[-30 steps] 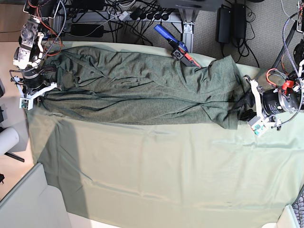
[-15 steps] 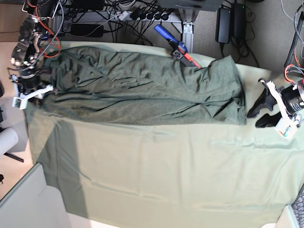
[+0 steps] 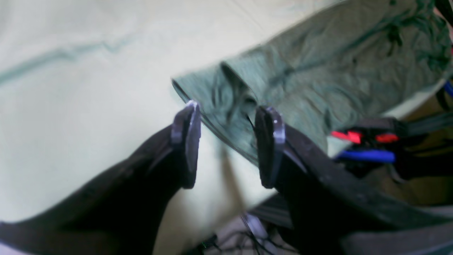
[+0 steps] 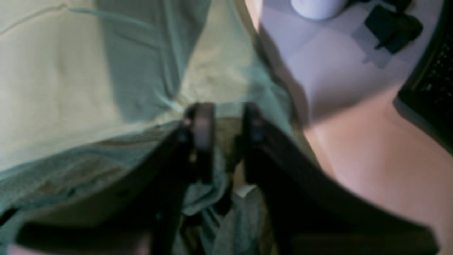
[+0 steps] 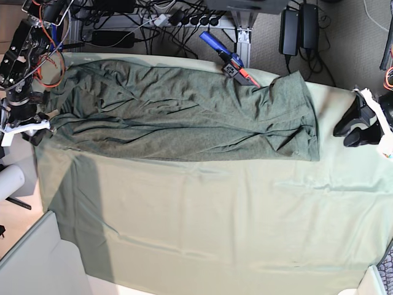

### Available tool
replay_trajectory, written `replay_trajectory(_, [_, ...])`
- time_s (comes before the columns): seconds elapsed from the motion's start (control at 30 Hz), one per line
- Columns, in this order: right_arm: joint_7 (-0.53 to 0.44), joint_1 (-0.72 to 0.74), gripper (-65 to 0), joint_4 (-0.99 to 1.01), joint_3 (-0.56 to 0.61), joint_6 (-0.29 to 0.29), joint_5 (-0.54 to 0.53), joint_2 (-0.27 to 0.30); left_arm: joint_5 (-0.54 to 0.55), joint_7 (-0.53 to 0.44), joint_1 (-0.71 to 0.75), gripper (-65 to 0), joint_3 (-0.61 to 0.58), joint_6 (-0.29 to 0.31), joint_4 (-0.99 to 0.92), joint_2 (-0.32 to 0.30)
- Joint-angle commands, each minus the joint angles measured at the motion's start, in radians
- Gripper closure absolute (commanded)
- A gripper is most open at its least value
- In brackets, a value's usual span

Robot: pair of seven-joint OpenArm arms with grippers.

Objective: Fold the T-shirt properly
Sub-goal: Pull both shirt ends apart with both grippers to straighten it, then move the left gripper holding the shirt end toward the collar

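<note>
The T-shirt (image 5: 184,117) is dark olive and lies in a long band across the far half of the table. My left gripper (image 5: 342,136) stands open to the right of the shirt's right hem, clear of it. In the left wrist view the left gripper (image 3: 230,113) holds nothing, and the T-shirt (image 3: 318,71) has a folded corner just beyond the fingertips. My right gripper (image 5: 38,121) sits at the shirt's left end. The blurred right wrist view shows the right gripper (image 4: 226,120) with narrow jaws and T-shirt (image 4: 53,184) cloth bunched between the fingers.
A pale mint table cloth (image 5: 215,221) covers the table. A blue and red tool (image 5: 228,60) lies at the far edge, touching the shirt. Cables and power bricks (image 5: 288,31) crowd the floor beyond. A white roll (image 5: 9,181) stands off the left edge.
The left gripper has let go of the shirt's right end and drawn back to the right. That end now lies flat. The right gripper has shifted left at the shirt's left end.
</note>
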State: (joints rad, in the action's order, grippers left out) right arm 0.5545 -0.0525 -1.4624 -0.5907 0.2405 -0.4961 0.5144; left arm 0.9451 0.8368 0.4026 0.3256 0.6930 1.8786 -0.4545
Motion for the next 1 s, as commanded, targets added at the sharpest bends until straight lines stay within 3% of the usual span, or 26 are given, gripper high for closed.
replay_trajectory(0.0, [-0.019,0.013,-8.3,-0.019,-0.009,0.031,-0.022,0.025,0.028,-0.016,0.008,-28.8,0.008,0.005,0.019,-0.014])
replay_trajectory(0.2, [-0.018,0.01,0.0,-0.018,-0.009,0.079,-0.039,0.014,0.023,-0.016,0.054,-28.8,0.008,0.005,0.019,-0.012])
replay_trajectory(0.37, [-0.018,0.01,0.0,-0.017,-0.004,0.08,-0.038,-0.006,0.013,-0.017,0.06,-29.0,0.008,0.005,0.011,-0.008])
replay_trajectory(0.5, [-0.011,0.01,0.0,-0.017,-0.003,0.08,-0.039,-0.019,0.007,-0.024,0.038,-39.3,0.008,0.005,-0.091,0.009])
replay_trajectory(0.7, [-0.01,0.01,0.0,-0.017,-0.003,0.08,-0.046,-0.019,0.119,0.031,-0.043,-39.8,0.008,0.005,-0.229,0.082])
replay_trajectory(0.8, [-0.002,0.01,-8.1,-0.017,-0.003,0.08,-0.046,-0.019,0.196,0.078,-0.045,-39.8,0.008,0.005,-0.229,0.115])
replay_trajectory(0.97, [-0.004,0.011,-8.8,-0.017,-0.003,0.08,-0.046,-0.019,0.222,0.092,-0.041,-39.7,-0.005,0.005,-0.229,0.159])
